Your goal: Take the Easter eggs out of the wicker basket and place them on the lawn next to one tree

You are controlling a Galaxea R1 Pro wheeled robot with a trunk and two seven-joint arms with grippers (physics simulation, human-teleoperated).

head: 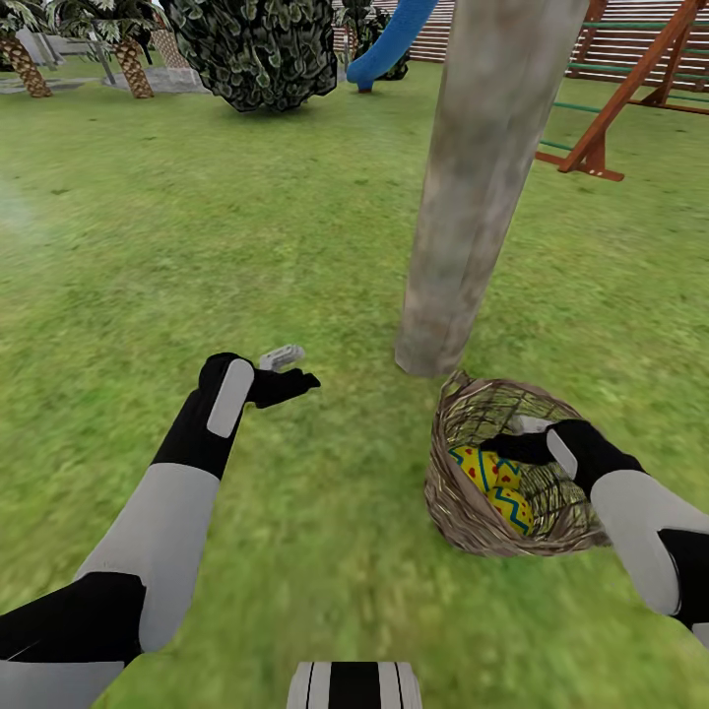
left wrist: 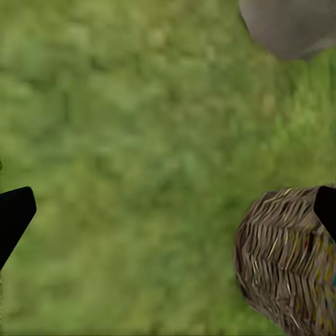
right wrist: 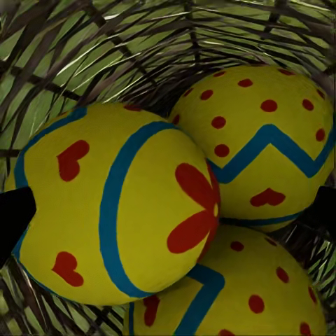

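On the lawn of the garden, our right gripper reaches down into the wicker basket, which stands on the grass just on the near side of the tree and slightly to its right. We cannot tell from the head view whether basket and trunk touch. The tree's pale mottled trunk is cut off by the top of the picture, so its crown is hidden.

Inside the basket lie the Easter eggs. From the head view we make out two yellow surfaces with blue zigzags, partly covered by our right wrist. The right wrist view shows all three eggs packed together and touching, the lowest one cut off at the picture's edge, with the open weave of the basket behind them. Our right gripper's dark fingertips sit at the two sides of that picture, spread wide with the nearest egg between them. We cannot see either one pressing on the shell.

Our left gripper is held over bare grass to the left of the tree and basket, well apart from both. Its fingertips stand far apart at opposite edges of the left wrist view, between them blurred grass and part of the basket's side. That view also catches the basket's woven side and a grey patch of the trunk's foot.

Far off stand a dark bush, palms, a blue slide and part of a wooden playset, all cropped by the frame.
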